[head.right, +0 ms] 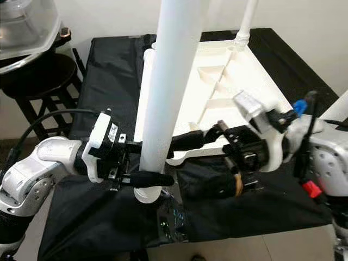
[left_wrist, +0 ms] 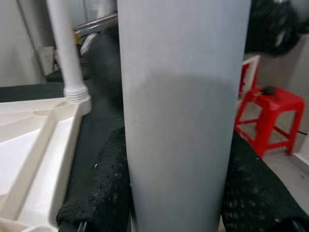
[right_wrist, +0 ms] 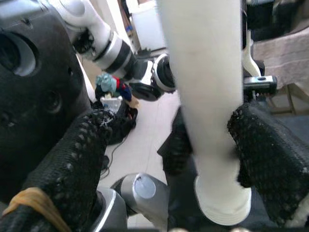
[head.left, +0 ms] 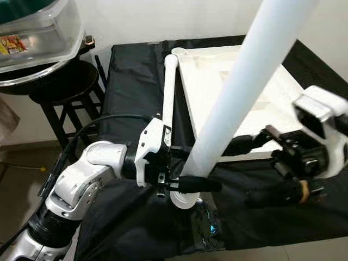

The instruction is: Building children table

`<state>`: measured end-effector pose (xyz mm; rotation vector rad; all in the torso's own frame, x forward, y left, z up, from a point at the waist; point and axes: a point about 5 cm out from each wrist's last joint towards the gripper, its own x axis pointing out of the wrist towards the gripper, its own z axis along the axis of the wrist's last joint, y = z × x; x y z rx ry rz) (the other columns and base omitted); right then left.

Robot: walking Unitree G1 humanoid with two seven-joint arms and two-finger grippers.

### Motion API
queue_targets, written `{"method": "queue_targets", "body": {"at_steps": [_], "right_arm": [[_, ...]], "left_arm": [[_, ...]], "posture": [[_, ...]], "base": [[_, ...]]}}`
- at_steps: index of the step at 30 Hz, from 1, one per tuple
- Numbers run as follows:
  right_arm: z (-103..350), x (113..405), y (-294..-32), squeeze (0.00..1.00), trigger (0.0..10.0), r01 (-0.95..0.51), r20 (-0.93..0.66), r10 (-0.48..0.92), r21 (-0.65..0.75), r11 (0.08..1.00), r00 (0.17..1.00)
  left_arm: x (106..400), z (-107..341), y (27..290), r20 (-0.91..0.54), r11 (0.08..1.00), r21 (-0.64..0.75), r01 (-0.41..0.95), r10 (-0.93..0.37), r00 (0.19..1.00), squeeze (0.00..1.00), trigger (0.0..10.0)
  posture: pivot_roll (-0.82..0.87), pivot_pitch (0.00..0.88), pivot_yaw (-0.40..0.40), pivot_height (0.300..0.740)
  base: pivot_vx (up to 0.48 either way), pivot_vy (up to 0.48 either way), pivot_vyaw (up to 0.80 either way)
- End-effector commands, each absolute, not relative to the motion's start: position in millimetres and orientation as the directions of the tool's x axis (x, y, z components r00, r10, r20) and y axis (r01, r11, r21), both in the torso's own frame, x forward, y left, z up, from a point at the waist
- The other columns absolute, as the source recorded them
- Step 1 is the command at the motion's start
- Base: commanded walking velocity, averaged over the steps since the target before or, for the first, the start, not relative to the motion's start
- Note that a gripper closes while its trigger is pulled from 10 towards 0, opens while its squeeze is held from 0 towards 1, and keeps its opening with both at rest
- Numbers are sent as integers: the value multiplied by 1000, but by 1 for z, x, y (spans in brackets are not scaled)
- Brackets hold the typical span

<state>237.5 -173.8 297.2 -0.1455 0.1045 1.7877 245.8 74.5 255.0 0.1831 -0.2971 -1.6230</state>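
A white table leg (head.left: 244, 87) stands nearly upright in the centre of the frame, its top running out past the upper edge, its lower end (head.left: 184, 198) held free in front of the near edge of an upturned white table panel (head.left: 217, 81). The panel lies on a tabletop draped in black cloth (head.left: 130, 81). A second leg (head.right: 246, 19) already stands at the panel's far corner, upper centre in the right eye view, and a third (head.left: 169, 87) lies along the panel's left edge.

The leg looks like a light, stiff, smooth plastic tube, likely slippery, so a hold low near the base seems best for control.

The left tool (head.left: 187, 182) reaches in from the lower left, forearm level, its black fingers (head.left: 198, 185) closed round the leg just above the base. The right tool (head.right: 190, 140) comes from the right edge, wrist bent inward, its mesh-covered fingers (right_wrist: 268, 145) open beside the leg.

A black stool (head.left: 60, 87) carrying a clear tub (head.left: 43, 32) sits in the upper left
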Motion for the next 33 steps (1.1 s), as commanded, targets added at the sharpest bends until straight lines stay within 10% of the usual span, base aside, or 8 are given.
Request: {"method": "queue_targets", "body": {"at_steps": [1, 33], "right_arm": [[294, 236, -164, 0, 10000, -961, -194, 945, -41, -274, -262], [311, 253, -127, 0, 10000, -909, -155, 917, -146, -389, -367]], "left_arm": [[240, 256, 68, 69, -93, 296, 951, -990, -119, 0, 10000], [227, 255, 50, 80, -163, 266, 950, -978, -191, 0, 10000]], "posture": [[-45, 168, 12, 740], [-36, 173, 12, 740]], "base": [[0, 0, 0], [0, 0, 0]]}}
